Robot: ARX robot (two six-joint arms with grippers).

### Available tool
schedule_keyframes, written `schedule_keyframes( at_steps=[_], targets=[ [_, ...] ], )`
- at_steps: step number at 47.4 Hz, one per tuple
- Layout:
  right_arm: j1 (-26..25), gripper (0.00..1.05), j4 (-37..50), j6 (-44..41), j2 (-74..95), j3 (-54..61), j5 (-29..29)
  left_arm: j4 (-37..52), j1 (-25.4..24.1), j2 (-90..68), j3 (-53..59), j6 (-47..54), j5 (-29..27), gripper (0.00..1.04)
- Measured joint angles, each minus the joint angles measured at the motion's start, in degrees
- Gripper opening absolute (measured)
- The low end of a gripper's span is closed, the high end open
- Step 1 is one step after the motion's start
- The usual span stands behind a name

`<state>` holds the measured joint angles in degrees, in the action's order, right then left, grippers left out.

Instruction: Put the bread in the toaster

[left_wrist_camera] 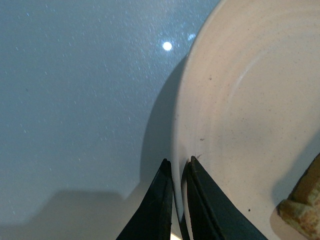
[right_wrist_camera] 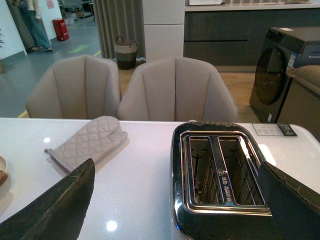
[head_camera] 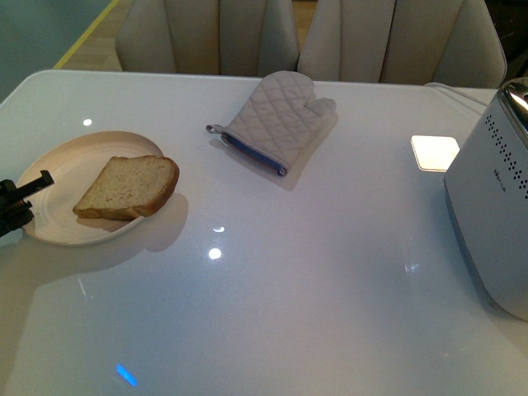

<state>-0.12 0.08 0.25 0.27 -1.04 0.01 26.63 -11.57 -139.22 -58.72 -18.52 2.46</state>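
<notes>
Fingers (left_wrist_camera: pixel 152 210) of left gripper (left_wrist_camera: pixel 178 161): two slim matte-black blades, nearly pressed together and pinching the thin rim of the plate (left_wrist_camera: pixel 240 100). One blade over the dish, the other outside it above the worktop (left_wrist_camera: pixel 75 100).

Plate: round, shallow, cream-beige glaze with faint concentric rings and fine specks, at the worktop's left side.

Bread (head_camera: pixel 128 187): one squarish slice lying flat on the plate and reaching to its right rim. Pale tan speckled crumb, darker brown crust. Well apart from the toaster (head_camera: pixel 495 206).

Right gripper (right_wrist_camera: pixel 176 165): broad, dark, rough-edged fingers spread wide, framing the toaster's top in the right wrist view.

Toaster: boxy off-white body with rounded corners and rows of small dark dots on its side, at the worktop's right edge. Polished metal top with two long slots and wire guides inside. Small dark lettering on the side and marks on the bar between the slots, both too small to read.

Oven mitt (head_camera: pixel 276 120): grey-beige quilted fabric with diamond stitching, blue-trimmed cuff and hanging loop, flat at mid-worktop.

Square pad (head_camera: pixel 435 152): flat, white, rounded corners, just beside the toaster.

Dark card (right_wrist_camera: pixel 274 130): behind the toaster, print unreadable.

Worktop: glossy white, rounded corners, bright lamp reflections.

Chairs (head_camera: pixel 206 33): beige upholstery, vertically channelled backs, at the far edge.
</notes>
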Motion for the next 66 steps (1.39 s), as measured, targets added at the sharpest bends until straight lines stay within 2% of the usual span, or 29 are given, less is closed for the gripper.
schedule_keyframes(
  at_steps=[6,21,41,51,53,66],
  targets=[
    [0.0,0.96,0.0,0.0,0.0,0.0,0.0,2.16,1.84,1.01,3.65,-1.7,-0.17,0.05],
    [0.0,0.96,0.0,0.0,0.0,0.0,0.0,7.5,9.99,3.43,12.41,-6.93,-0.7,0.05],
    [0.0,0.96,0.0,0.0,0.0,0.0,0.0,6.19,21.2,5.64,14.99,-15.23,-1.73,0.05],
    [0.0,0.96,0.0,0.0,0.0,0.0,0.0,4.35,25.31,5.86,14.16,-20.11,-2.89,0.04],
    [0.0,0.96,0.0,0.0,0.0,0.0,0.0,4.04,25.75,5.95,13.99,-20.72,-3.04,0.07],
    [0.0,0.96,0.0,0.0,0.0,0.0,0.0,4.11,26.21,9.09,15.39,-23.32,-4.44,0.48]
  ],
)
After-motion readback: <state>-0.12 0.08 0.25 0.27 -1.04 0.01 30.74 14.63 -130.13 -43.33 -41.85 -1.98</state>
